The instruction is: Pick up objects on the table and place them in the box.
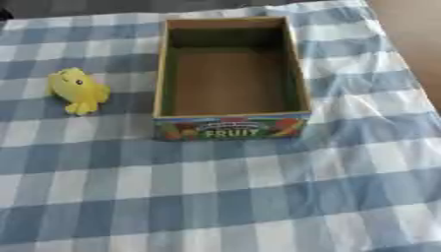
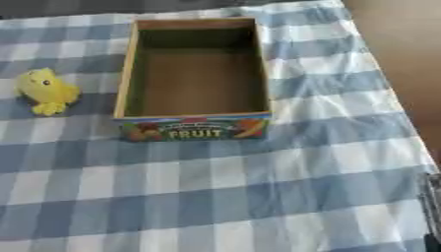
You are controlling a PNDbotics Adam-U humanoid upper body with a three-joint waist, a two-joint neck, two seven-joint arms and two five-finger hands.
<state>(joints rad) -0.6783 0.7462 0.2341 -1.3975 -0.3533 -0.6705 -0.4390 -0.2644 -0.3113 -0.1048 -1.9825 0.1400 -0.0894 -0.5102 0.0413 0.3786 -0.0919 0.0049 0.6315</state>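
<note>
A yellow plush toy (image 1: 78, 90) lies on the blue-and-white checked cloth, just left of the box. The box (image 1: 231, 127) is an open cardboard tray with "FRUIT" printed on its near wall; its brown floor holds nothing. Toy and box are apart by a narrow strip of cloth. Neither hand shows in the left eye view. At the lower right edge of the right eye view a dark metallic part (image 2: 432, 206) pokes in; I cannot make out whether it is a hand.
The checked cloth (image 1: 215, 197) covers the table and is slightly wrinkled to the right of the box. Bare brown surface (image 2: 396, 44) shows past the cloth's right edge. A dark strip runs along the far edge.
</note>
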